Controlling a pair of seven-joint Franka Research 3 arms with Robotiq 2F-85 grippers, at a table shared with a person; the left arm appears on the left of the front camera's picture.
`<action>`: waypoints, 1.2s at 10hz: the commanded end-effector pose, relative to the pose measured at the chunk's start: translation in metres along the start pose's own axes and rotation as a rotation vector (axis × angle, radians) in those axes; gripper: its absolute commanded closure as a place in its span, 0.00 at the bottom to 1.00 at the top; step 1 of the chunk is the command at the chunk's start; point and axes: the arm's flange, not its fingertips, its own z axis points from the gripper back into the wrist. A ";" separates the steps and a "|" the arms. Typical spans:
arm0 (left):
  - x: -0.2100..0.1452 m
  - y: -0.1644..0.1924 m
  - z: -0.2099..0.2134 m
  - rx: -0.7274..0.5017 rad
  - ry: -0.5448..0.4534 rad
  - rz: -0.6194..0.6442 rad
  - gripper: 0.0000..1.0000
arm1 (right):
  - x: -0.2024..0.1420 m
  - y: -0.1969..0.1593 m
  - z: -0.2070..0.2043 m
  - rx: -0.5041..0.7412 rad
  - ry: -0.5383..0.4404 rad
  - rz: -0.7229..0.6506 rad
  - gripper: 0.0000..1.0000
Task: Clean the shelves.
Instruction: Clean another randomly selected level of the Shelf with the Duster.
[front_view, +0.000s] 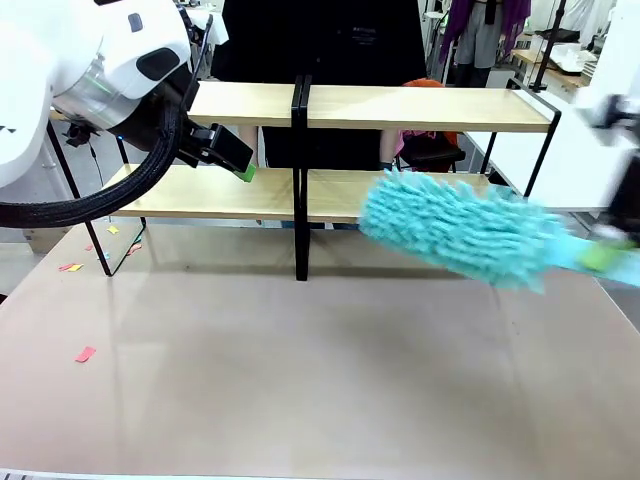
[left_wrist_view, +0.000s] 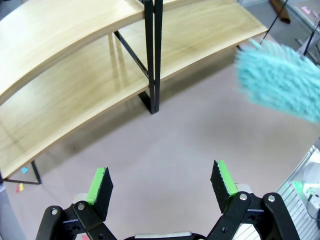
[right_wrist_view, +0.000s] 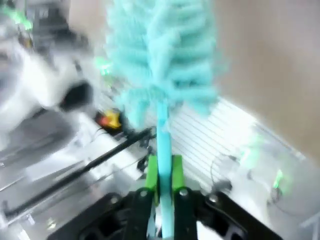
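Note:
The shelves (front_view: 400, 108) are two-tier light-wood boards in thin black frames, spanning the far side of the table; they also run across the left wrist view (left_wrist_view: 65, 75). A fluffy teal duster (front_view: 455, 232) hovers, motion-blurred, in front of the lower board's right part. My right gripper (right_wrist_view: 162, 175) is shut on the duster's thin teal handle (right_wrist_view: 163, 135), the head (right_wrist_view: 162, 55) pointing away from it. The same gripper (front_view: 603, 256) blurs at the front view's right edge. My left gripper (left_wrist_view: 161, 182) stands open and empty above the tabletop, near the shelves' left half (front_view: 232, 158).
Small red and yellow paper scraps (front_view: 85, 353) lie on the beige table (front_view: 300, 390) at the left, some (front_view: 70, 267) near the rack's leg. A person in black (front_view: 330, 40) stands behind the shelves. The black centre post (front_view: 300, 200) divides the racks.

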 end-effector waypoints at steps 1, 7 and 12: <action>-0.002 0.001 0.002 0.007 0.004 -0.002 0.00 | -0.055 -0.018 0.043 -0.015 0.119 0.008 0.88; -0.002 0.001 0.002 0.007 0.004 -0.002 0.00 | -0.121 -0.046 0.058 0.087 0.143 0.063 0.88; -0.002 0.001 0.002 0.007 0.004 -0.002 0.00 | -0.124 -0.053 0.057 0.098 0.110 0.082 0.88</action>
